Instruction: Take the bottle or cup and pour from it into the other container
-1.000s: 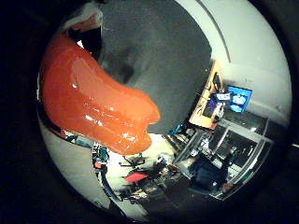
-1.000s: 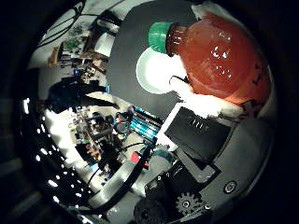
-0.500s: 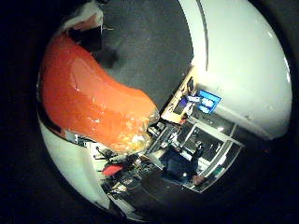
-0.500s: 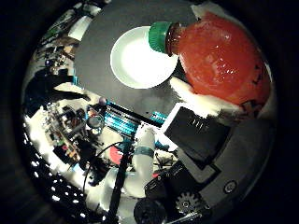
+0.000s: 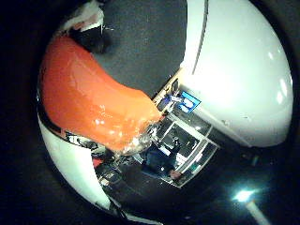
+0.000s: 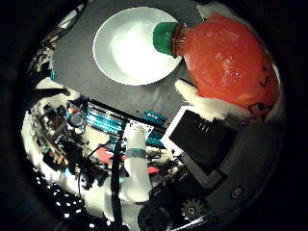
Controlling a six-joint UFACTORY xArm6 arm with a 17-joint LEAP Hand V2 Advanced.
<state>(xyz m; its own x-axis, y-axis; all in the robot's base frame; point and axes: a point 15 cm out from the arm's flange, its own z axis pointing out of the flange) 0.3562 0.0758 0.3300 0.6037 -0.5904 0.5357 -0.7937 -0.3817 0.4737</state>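
Observation:
An orange bottle (image 6: 228, 65) with a green cap (image 6: 165, 37) fills much of the thumb side view, close against my palm. My right hand (image 6: 211, 139) is curled round it, a padded white finger pressing its side. The bottle is tilted, its capped neck reaching over the rim of a white bowl (image 6: 130, 48) that stands on the dark grey table (image 6: 79, 53). The bowl looks empty. In the little finger side view the bottle's orange body (image 5: 89, 103) lies across the picture, with the grey table (image 5: 140, 42) behind it.
A large white rounded surface (image 5: 234, 70) sits beside the table. The white arm (image 6: 137, 163) runs off beyond the table's edge, over shelves and lab clutter with teal boxes (image 6: 103, 120). A lit screen (image 5: 187, 102) shows far off.
The hand has carried the bottle toward the bowl: the bowl has grown larger and come under the green cap. The room behind has swung round in both views.

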